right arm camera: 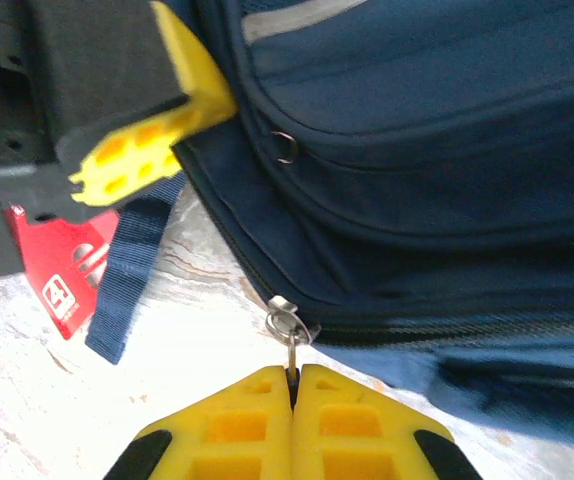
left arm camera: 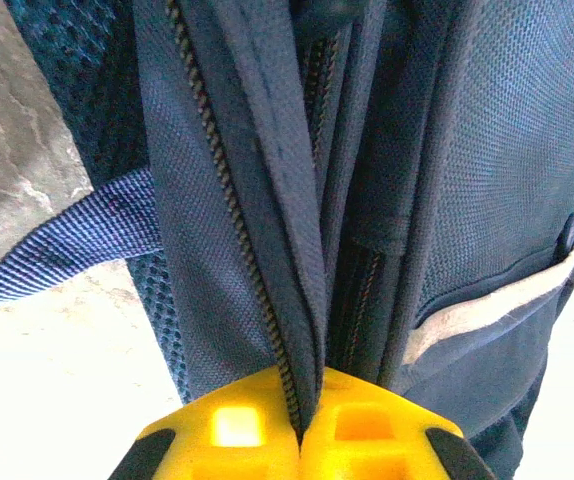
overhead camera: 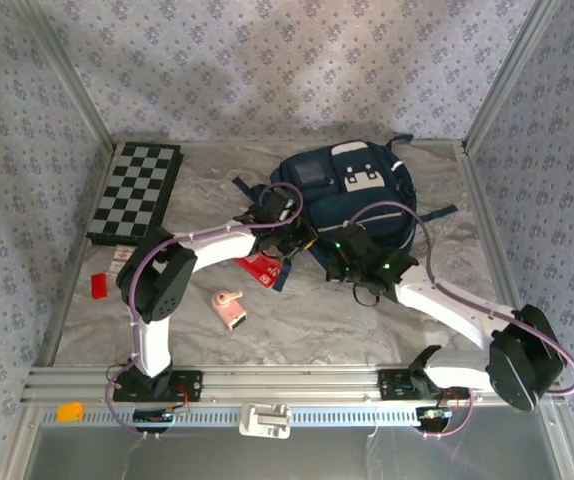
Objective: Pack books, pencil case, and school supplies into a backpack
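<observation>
My top camera hangs above and behind the arm bases, looking down the table (overhead camera: pixel 367 320) toward twelve o'clock, far enough back to take in everything. My left wrist camera sits right against the backpack (left arm camera: pixel 487 150) seam. My right wrist camera, equally near, faces the zipper pull (right arm camera: pixel 289 325), with the left gripper (right arm camera: pixel 167 125) at ten o'clock; every view shares the backpack.

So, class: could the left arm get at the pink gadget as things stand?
Probably, but not at once: the left gripper is shut on the backpack's zip edge. The pink gadget lies uncovered, close beside that arm.
</observation>
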Controlling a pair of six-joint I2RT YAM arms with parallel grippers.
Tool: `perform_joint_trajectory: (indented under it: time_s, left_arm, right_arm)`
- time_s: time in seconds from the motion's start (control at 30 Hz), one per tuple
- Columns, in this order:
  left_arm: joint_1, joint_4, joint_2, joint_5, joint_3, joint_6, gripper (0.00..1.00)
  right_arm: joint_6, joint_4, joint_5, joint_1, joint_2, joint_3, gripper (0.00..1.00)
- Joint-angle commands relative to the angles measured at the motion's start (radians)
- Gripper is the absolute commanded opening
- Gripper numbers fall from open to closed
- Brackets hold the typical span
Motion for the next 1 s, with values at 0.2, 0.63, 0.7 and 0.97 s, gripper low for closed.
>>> perform_joint_trajectory:
  time_s: [0.2,0.63,0.7,0.97]
  left_arm:
    - [0.217,-0.117,-0.019,0.050,0.131,0.225,0.00]
    - [0.260,-0.302,0.219,0.219,0.521,0.379,0.09]
    - [0.265,-0.307,0.199,0.230,0.498,0.392,0.18]
    - [0.247,-0.189,-0.047,0.163,0.177,0.274,0.54]
  right_arm:
    - [0.035,-0.314,0.079,-0.086,-0.208,-0.072,0.00]
    - [-0.052,-0.061,-0.063,-0.045,-0.004,0.047,0.00]
    - [-0.052,-0.050,-0.062,-0.051,-0.002,0.036,0.00]
    - [-0.050,-0.039,-0.060,-0.052,-0.021,-0.017,0.00]
